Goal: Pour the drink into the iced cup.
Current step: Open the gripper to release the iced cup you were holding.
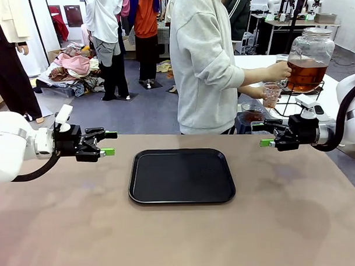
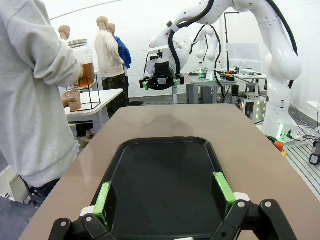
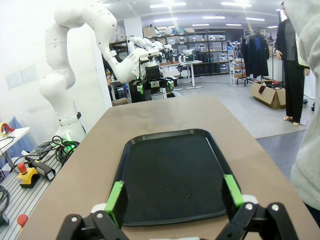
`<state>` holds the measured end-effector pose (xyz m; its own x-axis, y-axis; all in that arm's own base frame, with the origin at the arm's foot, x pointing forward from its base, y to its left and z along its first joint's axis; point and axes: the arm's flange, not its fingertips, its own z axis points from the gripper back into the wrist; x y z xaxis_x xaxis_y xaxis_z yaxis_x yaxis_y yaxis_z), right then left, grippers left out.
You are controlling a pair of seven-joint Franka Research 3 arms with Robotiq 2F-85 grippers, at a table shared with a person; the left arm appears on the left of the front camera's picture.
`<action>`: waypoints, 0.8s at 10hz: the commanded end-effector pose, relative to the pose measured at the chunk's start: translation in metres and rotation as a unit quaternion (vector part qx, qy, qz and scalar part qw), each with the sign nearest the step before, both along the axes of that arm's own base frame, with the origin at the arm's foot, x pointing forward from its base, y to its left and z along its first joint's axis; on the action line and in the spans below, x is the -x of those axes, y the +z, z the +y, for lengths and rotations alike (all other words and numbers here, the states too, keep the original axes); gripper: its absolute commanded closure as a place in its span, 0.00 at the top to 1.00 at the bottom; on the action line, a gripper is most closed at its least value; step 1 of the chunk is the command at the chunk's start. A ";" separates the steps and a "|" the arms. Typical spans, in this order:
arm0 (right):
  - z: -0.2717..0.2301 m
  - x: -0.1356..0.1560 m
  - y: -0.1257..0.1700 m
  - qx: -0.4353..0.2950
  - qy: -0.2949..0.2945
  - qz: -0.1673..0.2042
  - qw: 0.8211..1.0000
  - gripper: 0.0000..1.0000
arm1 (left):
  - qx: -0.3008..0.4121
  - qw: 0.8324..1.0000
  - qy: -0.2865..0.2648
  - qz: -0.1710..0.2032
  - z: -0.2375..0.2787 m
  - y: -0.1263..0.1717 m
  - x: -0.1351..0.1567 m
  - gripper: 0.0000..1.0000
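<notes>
The drink [image 1: 306,73] is amber-brown liquid in a big glass dispenser jar [image 1: 310,55] with a metal lid, on a wire stand at the far right. A person in a grey sweatshirt holds a clear cup [image 1: 272,94] under the tap with one hand while the other hand [image 1: 278,71] rests at the tap. In the left wrist view the jar [image 2: 84,62] and cup [image 2: 74,99] appear at the left. My left gripper [image 1: 107,143] hovers open left of the black tray [image 1: 181,175]. My right gripper [image 1: 265,134] hovers open to the tray's right, holding nothing.
The jar's stand sits on a white side table [image 1: 339,86] beyond the brown table's far right corner. A small bowl [image 1: 253,114] stands near the person. Clothed mannequins stand in the background. The brown tabletop [image 1: 181,238] spreads around the tray.
</notes>
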<state>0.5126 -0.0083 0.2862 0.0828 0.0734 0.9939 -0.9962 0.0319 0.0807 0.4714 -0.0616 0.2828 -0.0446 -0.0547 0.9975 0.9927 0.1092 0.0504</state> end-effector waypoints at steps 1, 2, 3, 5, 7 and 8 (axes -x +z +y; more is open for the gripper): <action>0.001 -0.001 0.003 0.004 -0.001 -0.002 1.000 1.00 | 0.005 1.000 0.005 -0.001 0.000 0.002 0.000 1.00; 0.001 -0.001 0.003 0.004 -0.001 -0.002 1.000 1.00 | 0.005 1.000 0.005 -0.001 0.000 0.002 0.000 1.00; 0.001 -0.001 0.003 0.004 -0.001 -0.002 1.000 1.00 | 0.005 1.000 0.005 -0.001 0.000 0.002 0.000 1.00; 0.001 -0.001 0.003 0.004 -0.001 -0.002 1.000 1.00 | 0.005 1.000 0.005 -0.001 0.000 0.002 0.000 1.00; 0.001 -0.001 0.003 0.004 -0.001 -0.002 1.000 1.00 | 0.005 1.000 0.005 -0.001 0.000 0.002 0.000 1.00; 0.001 -0.001 0.003 0.004 -0.001 -0.002 1.000 1.00 | 0.005 1.000 0.005 -0.001 0.000 0.002 0.000 1.00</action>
